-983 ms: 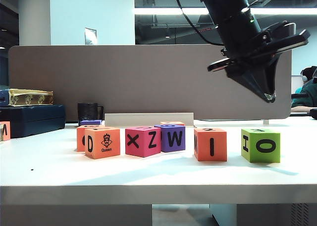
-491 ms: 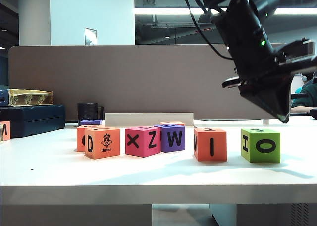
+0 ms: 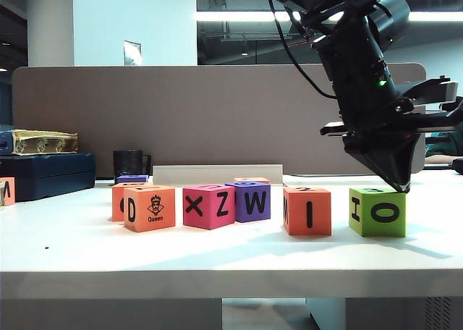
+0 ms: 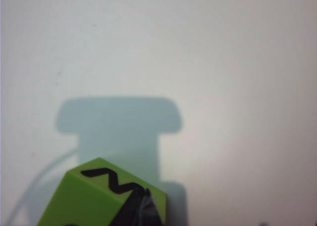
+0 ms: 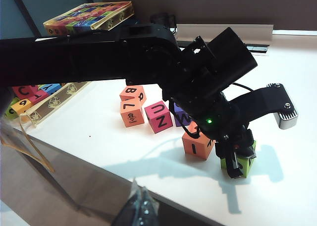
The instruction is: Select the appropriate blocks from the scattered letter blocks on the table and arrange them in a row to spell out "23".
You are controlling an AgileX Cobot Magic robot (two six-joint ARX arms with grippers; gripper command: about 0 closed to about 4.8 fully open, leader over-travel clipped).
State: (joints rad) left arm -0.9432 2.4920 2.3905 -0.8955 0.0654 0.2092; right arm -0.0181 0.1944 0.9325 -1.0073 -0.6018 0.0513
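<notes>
Cubes include three orange (image 3: 307, 210), one pink (image 3: 208, 206), purple (image 3: 253, 200), green (image 3: 377, 211); left gripper (image 3: 400, 187), pressed together, has descended onto green; right gripper's (image 5: 141, 208) state unclear.

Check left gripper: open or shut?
Shut: the left gripper tapers to one closed tip touching the green block's top; nothing held.
</notes>
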